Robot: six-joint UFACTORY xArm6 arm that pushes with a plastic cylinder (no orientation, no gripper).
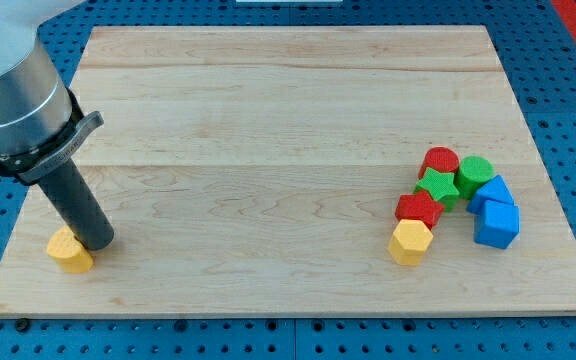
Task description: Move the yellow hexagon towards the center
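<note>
The yellow hexagon (410,241) lies at the lower right of the wooden board (288,110), touching the red block (418,209) just above it. My tip (98,241) is at the board's lower left, far from the hexagon, touching the upper right side of another yellow block (69,251), a heart. The rod rises from the tip towards the view's upper left.
A cluster sits at the right: a red cylinder (439,162), a green star (437,186), a green cylinder (475,172), and two blue blocks (490,193) (497,225). The board's bottom edge runs close below both yellow blocks.
</note>
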